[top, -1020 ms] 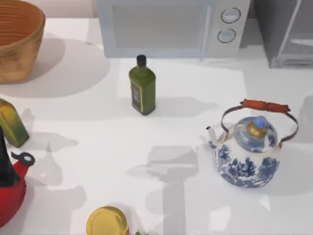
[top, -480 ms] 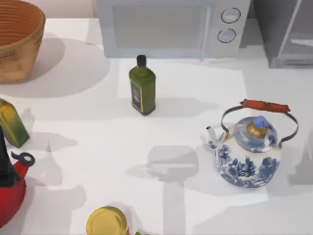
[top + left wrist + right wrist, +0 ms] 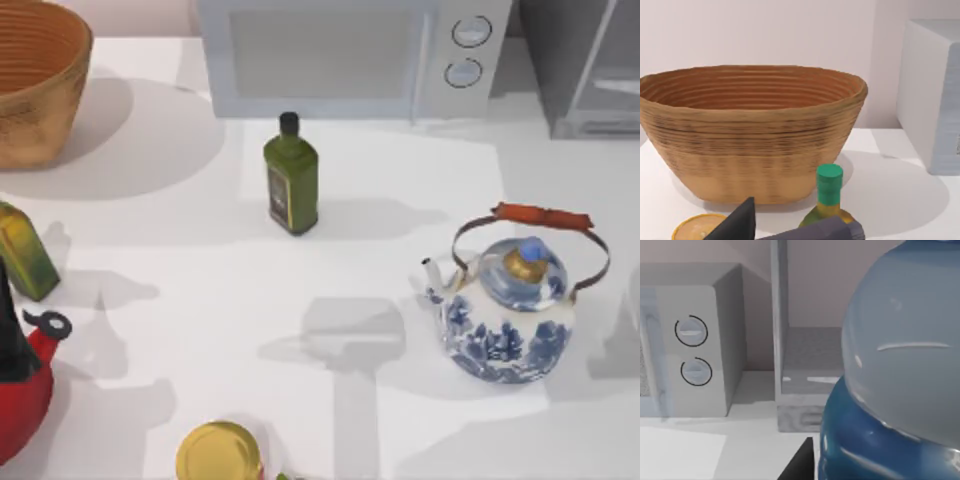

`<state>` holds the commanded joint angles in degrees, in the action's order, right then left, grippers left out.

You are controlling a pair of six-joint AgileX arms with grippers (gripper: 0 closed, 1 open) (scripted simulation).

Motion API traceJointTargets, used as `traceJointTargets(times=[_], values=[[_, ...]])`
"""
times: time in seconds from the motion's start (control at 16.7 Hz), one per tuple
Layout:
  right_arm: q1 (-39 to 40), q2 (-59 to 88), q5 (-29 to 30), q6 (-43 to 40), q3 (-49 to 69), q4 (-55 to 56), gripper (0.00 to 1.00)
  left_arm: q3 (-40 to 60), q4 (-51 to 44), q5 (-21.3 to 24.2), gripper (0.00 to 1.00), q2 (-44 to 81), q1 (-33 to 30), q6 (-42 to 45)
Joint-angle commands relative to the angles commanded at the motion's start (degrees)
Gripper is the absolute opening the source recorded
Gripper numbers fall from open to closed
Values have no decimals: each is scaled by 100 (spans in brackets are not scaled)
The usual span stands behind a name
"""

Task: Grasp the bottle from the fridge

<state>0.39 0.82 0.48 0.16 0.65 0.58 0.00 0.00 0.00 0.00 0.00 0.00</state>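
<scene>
Right gripper's wrist view has the bottle looming close before the fridge.

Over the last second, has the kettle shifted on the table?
No. In the top view the kettle stands in the same spot as before, below the microwave dials, with its spout and handle pointing as before.

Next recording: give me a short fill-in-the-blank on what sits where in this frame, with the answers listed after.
1. In the top view, the dark green bottle stands in front of the white ____.
2. The blue-and-white kettle has a handle whose grip is coloured ____.
3. In the left wrist view, the green-capped bottle stands in front of a woven ____.
4. The microwave has ____ round dials.

Missing words: microwave; red; basket; two
</scene>
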Motion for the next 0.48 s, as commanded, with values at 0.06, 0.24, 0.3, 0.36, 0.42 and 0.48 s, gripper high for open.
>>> traceJointTargets(times=[0.06, 0.24, 0.3, 0.36, 0.42, 0.48], values=[[116, 118, 116, 11, 110, 100, 0, 0, 0, 0, 100, 0, 0, 0], [797, 841, 797, 69, 707, 664, 0, 0, 0, 0, 100, 0, 0, 0], [1113, 1205, 1118, 94, 967, 920, 0, 0, 0, 0, 100, 0, 0, 0], [1464, 1629, 1477, 122, 1243, 1198, 0, 0, 0, 0, 100, 0, 0, 0], [1843, 2112, 1866, 152, 1527, 1490, 0, 0, 0, 0, 100, 0, 0, 0], [2243, 2646, 2277, 182, 1812, 1794, 0, 0, 0, 0, 100, 0, 0, 0]])
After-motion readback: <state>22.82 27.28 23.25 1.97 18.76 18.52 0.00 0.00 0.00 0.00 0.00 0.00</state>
